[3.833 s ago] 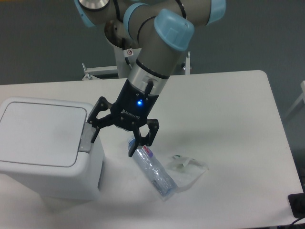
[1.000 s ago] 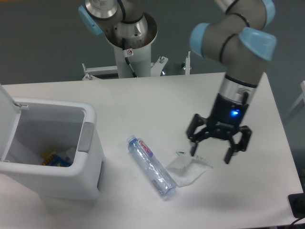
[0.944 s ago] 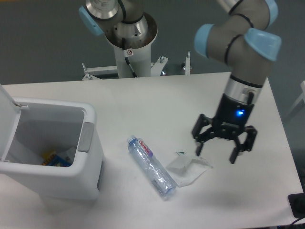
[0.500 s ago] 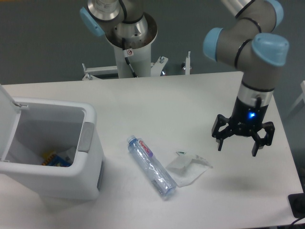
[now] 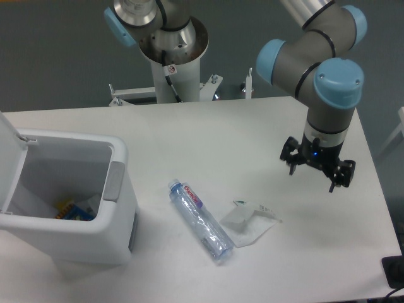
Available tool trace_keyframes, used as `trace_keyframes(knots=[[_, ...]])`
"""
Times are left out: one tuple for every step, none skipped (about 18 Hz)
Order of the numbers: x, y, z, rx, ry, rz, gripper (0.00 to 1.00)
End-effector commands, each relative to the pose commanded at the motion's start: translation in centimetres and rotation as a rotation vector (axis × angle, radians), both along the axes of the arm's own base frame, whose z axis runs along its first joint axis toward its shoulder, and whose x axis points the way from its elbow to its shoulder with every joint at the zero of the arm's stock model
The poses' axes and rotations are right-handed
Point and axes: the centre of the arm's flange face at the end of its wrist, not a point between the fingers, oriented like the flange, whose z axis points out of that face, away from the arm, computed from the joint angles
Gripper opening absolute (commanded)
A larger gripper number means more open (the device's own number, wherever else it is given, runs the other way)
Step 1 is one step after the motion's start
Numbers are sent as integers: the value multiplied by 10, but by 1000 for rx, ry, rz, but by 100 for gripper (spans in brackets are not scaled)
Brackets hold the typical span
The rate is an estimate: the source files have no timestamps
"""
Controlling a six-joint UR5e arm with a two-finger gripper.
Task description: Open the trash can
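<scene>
On the left of the table (image 5: 189,136), we are finding the trash can (image 5: 69,208) standing open, its white lid (image 5: 9,161) raised upright at the far-left edge and its grey latch tab (image 5: 114,182) facing the table's middle. Inside, we are seeing a small yellow-and-blue item (image 5: 71,210) lying at the bottom. Well apart on the right, the gripper (image 5: 314,170) is hanging above the table with its fingers spread and nothing between them.

In the same view, a clear plastic bottle (image 5: 201,220) and a crumpled clear wrapper (image 5: 248,221) are lying side by side near the centre.

We are judging the task done. The remaining risk is the lid dropping shut if the bin is bumped; the arm is now too far off for that.

Against the earliest frame, the lid is now up where it lay flat, and the gripper, then beside the latch, is standing far to the right, turned about its axis.
</scene>
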Motion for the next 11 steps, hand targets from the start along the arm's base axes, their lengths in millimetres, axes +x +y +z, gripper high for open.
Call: trace_keyframes(knots=[[0, 1, -3, -7, -1, -30, 100], [-1, 1, -4, -8, -2, -38, 100], [-1, 1, -3, -7, -2, -40, 100], [-2, 0, -3, -8, -2, -41, 100], [-2, 0, -4, -8, -2, -47, 100], [-3, -1, -4, -9, 0, -56, 100], [-2, 0, -6, -11, 0, -67, 100], [-2, -1, -7, -12, 2, -68, 100], [-1, -1, -8, -11, 0, -69, 100], [-1, -1, -8, -11, 0, -69, 100], [0, 0, -8, -11, -1, -70, 100]])
